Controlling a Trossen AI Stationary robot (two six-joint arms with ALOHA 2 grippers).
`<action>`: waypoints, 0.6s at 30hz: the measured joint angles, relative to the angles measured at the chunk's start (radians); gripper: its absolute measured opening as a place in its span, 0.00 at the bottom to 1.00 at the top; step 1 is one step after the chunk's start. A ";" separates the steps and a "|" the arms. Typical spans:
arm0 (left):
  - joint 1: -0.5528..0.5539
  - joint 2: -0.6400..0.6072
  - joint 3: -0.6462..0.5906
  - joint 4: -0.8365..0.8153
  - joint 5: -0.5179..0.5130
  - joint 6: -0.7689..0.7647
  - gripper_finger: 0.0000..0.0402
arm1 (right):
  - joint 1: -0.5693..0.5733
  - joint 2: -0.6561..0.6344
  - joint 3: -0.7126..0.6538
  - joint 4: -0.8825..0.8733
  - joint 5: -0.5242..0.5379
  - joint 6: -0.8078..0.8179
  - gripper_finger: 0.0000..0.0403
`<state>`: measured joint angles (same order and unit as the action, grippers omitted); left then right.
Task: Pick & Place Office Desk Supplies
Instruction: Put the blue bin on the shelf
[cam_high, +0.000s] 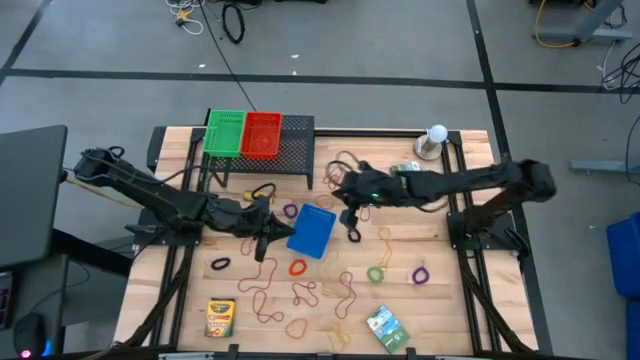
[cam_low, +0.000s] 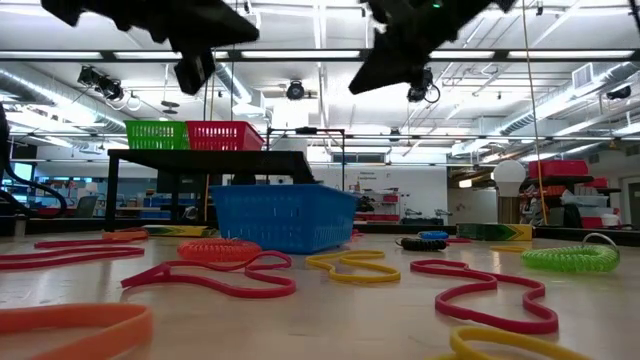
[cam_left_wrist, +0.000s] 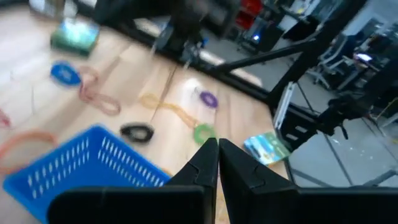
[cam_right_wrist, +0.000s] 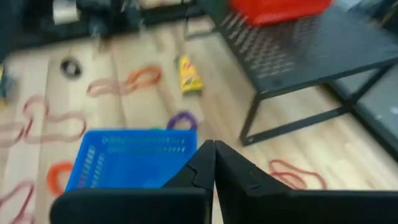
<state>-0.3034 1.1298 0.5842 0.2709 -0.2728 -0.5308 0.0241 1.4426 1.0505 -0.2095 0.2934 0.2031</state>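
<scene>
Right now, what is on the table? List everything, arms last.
Blue basket: one, table centre.
Green basket: one, on the rack.
Red basket: one, beside the green one.
Black mesh rack: one, far edge.
Rubber bands: many, mixed colours, scattered on the wood.
Crayon boxes: two, yellow-green, one near-left corner, one in front of the rack.
Green packets: two, one near edge, one far right.
White ball on base: one, far right.
Left gripper: shut, left of the blue basket.
Right gripper: shut, right of it.
</scene>
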 joint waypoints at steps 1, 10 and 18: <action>0.004 0.010 0.000 0.000 0.005 -0.001 0.04 | 0.007 -0.034 -0.046 0.046 0.028 0.001 0.05; 0.009 0.048 0.176 -0.399 -0.011 0.080 0.02 | 0.017 -0.306 -0.311 0.155 0.072 0.071 0.06; 0.012 0.245 0.356 -0.671 0.019 0.160 0.20 | 0.018 -0.429 -0.411 0.151 0.069 0.067 0.06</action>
<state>-0.2910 1.3752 0.9406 -0.4003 -0.2535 -0.3713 0.0418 1.0134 0.6391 -0.0586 0.3622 0.2702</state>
